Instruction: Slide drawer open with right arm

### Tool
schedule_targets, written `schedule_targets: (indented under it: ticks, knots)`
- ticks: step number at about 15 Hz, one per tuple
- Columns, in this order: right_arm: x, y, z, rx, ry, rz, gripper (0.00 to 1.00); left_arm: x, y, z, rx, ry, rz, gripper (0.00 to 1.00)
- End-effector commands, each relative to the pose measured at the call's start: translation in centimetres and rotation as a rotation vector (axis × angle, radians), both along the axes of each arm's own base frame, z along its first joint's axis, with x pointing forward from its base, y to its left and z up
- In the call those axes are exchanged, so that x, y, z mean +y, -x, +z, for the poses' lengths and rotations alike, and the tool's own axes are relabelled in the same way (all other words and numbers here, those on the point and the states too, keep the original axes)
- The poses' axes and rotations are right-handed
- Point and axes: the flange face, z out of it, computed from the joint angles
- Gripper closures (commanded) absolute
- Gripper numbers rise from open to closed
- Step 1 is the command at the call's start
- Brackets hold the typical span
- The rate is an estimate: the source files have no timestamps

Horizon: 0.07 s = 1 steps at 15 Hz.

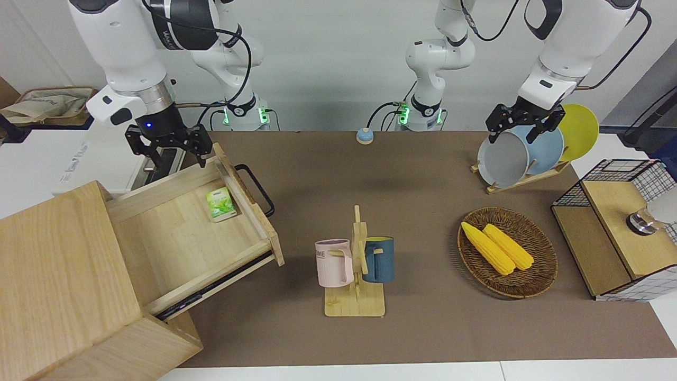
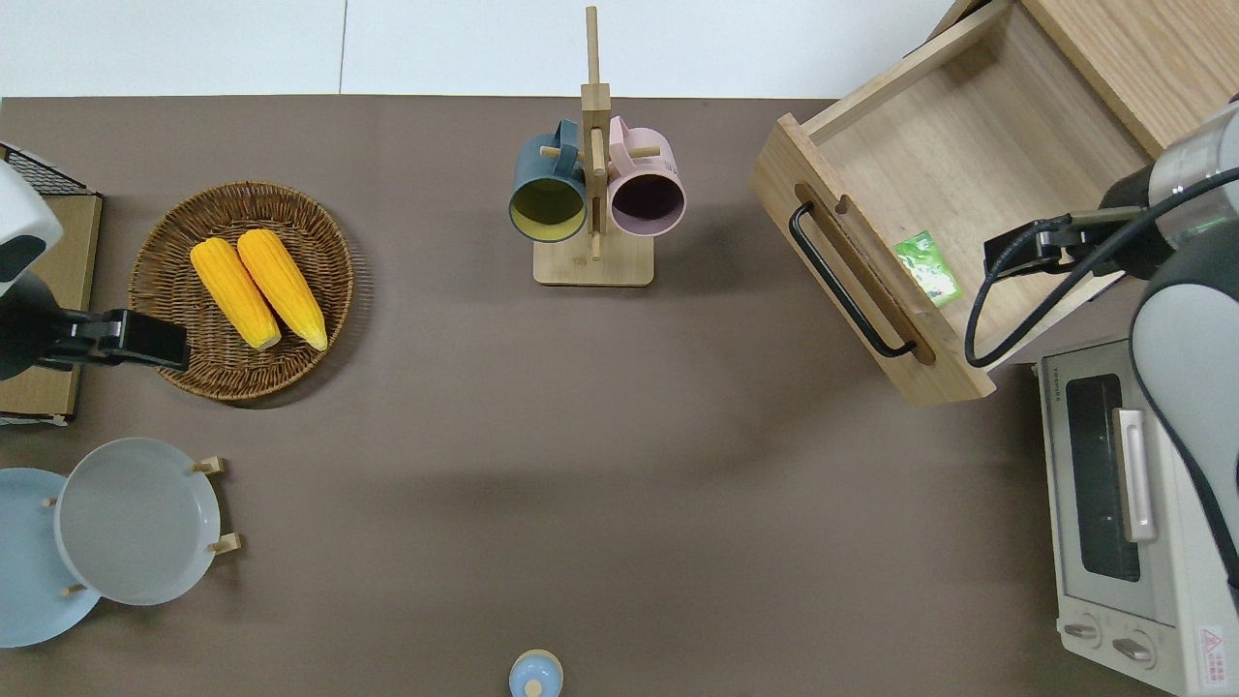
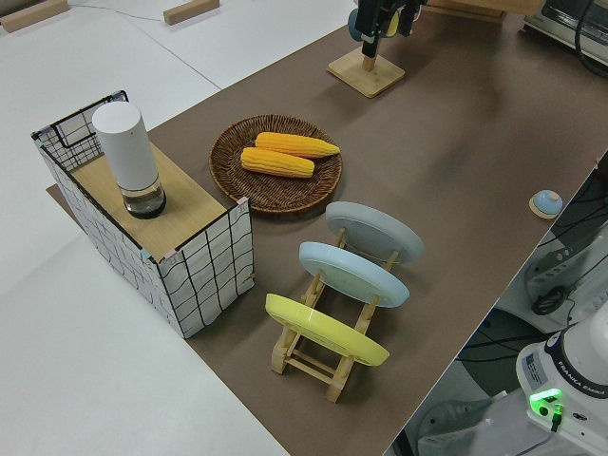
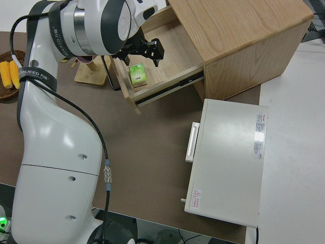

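Note:
The pale-wood drawer (image 1: 185, 238) stands pulled far out of its cabinet (image 1: 58, 275), its black loop handle (image 1: 256, 189) free. It also shows in the overhead view (image 2: 968, 155) and the right side view (image 4: 167, 56). A green packet (image 1: 220, 203) lies inside, against the front panel. My right gripper (image 1: 170, 151) is open and empty, over the drawer's side wall nearest the robots, next to the toaster oven. It touches nothing. In the overhead view the wrist (image 2: 1152, 218) hides the fingers. My left arm is parked with its gripper (image 1: 515, 129) open.
A white toaster oven (image 2: 1128, 503) stands beside the drawer, nearer the robots. A mug rack (image 1: 355, 264) holds two mugs mid-table. A basket of corn (image 1: 539, 275), a plate rack (image 1: 523, 153) and a wire-mesh box (image 1: 619, 227) are toward the left arm's end.

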Motion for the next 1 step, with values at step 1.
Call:
schedule_targets:
  ticks: [1]
  knots:
    - [0.00, 0.06, -0.52, 0.016, 0.010, 0.029, 0.015, 0.13, -0.17, 0.41, 0.005, -0.016, -0.011, 0.01]
